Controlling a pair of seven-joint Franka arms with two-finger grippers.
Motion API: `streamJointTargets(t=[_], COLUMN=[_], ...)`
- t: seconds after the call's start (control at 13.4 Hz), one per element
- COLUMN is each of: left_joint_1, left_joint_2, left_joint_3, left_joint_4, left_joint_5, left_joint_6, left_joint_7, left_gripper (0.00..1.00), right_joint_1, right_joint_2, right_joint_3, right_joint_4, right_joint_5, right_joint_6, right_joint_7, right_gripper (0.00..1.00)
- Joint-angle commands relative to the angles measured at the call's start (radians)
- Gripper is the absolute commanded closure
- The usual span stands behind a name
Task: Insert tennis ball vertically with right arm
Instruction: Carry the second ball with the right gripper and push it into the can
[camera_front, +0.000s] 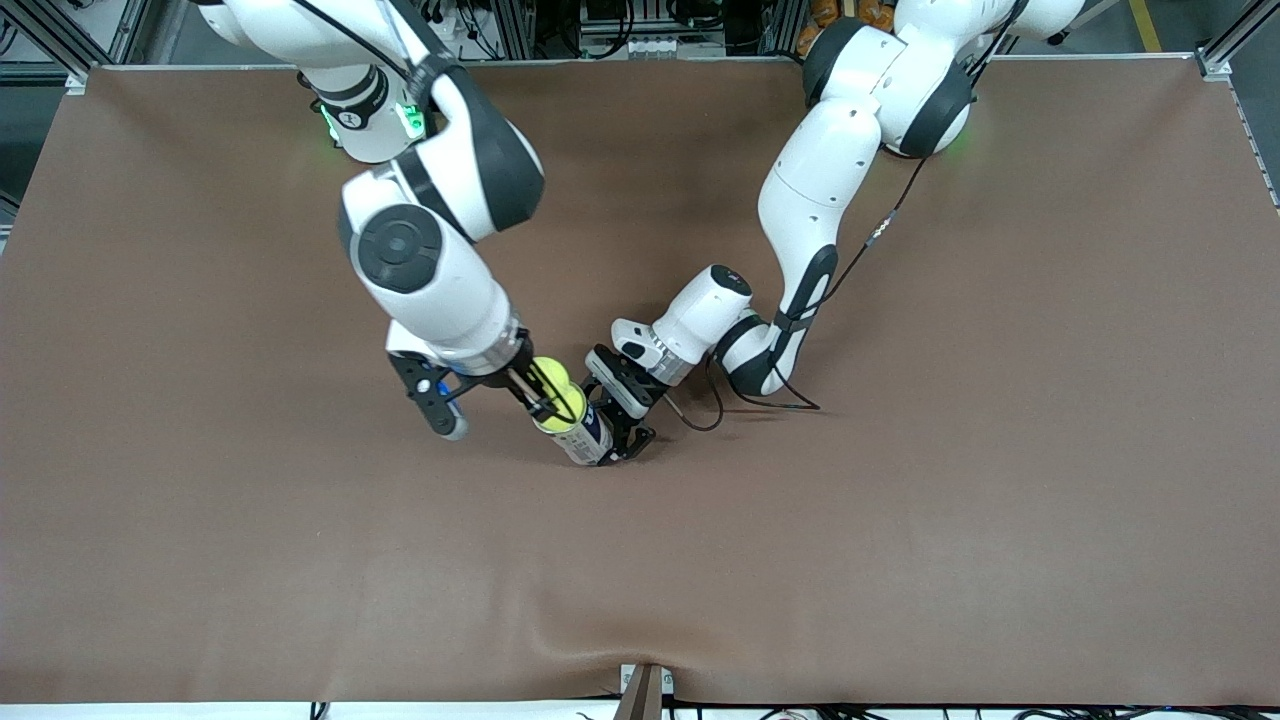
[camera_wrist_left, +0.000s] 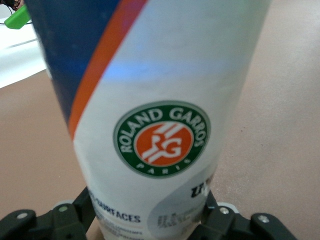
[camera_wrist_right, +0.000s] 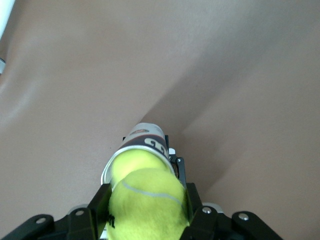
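- We see the right tool (camera_front: 545, 395) clamped on a fuzzy yellow-green felt tennis ball (camera_front: 556, 385), held over the mouth of an upright white-and-blue printed plastic ball can (camera_front: 583, 437).
- The left tool (camera_front: 625, 440) grips the can low on its wall, steadying it on the brown tabletop (camera_front: 900, 520).
- We judge the ball light, springy and grippy: hold it across its middle.
- The can looks light, smooth and tippy.
- Count: one ball in the tool, a second (camera_wrist_right: 131, 164) already in the can's mouth, one can.

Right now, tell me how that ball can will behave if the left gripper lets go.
The Roland Garros ball can is tall and narrow, so it probably tips easily. Its round wall would likely let it roll. The left gripper clamps it low.
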Motion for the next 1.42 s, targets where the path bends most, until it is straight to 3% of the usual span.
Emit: streamJointTargets(t=[0.0,0.22,0.3,0.37,0.45,0.82,0.97,1.12,1.34], left_joint_1=[-0.001,-0.002,-0.002,-0.001,-0.001,0.01,0.019,0.022,0.024], left_joint_2=[0.008,0.008,0.008,0.008,0.008,0.008,0.004,-0.001,-0.004], left_joint_3=[0.001,0.003,0.003,0.001,0.003,0.003,0.003,0.003,0.003], left_joint_4=[0.012,0.01,0.01,0.01,0.01,-0.002,-0.001,-0.002,-0.016], left_joint_5=[-0.003,-0.003,-0.003,-0.003,-0.003,0.007,0.006,0.009,0.009], left_joint_6=[0.014,0.014,0.014,0.014,0.014,0.014,0.014,0.014,0.013], left_joint_7=[-0.006,-0.006,-0.006,-0.006,-0.006,-0.006,-0.006,-0.008,-0.022], left_gripper=[0.18,0.18,0.18,0.18,0.17,0.13,0.0,0.0,0.0], right_joint_1=[0.03,0.025,0.021,0.017,0.019,0.025,0.022,0.021,0.011], right_joint_2=[0.048,0.05,0.05,0.053,0.057,0.059,0.057,0.042,0.007], right_joint_3=[-0.015,-0.015,-0.015,-0.015,-0.015,-0.017,-0.015,-0.02,-0.02], right_joint_4=[0.024,0.025,0.025,0.025,0.024,0.024,0.024,0.024,0.024], right_joint_5=[-0.027,-0.027,-0.027,-0.027,-0.027,-0.028,-0.027,-0.033,-0.115], right_joint_6=[0.027,0.032,0.033,0.04,0.056,0.061,0.057,0.046,-0.045], right_joint_7=[0.051,0.051,0.046,0.046,0.051,0.051,0.049,0.043,0.028], right_gripper=[1.0,1.0,0.81,0.37,0.0,0.0,0.0,0.0,0.0])
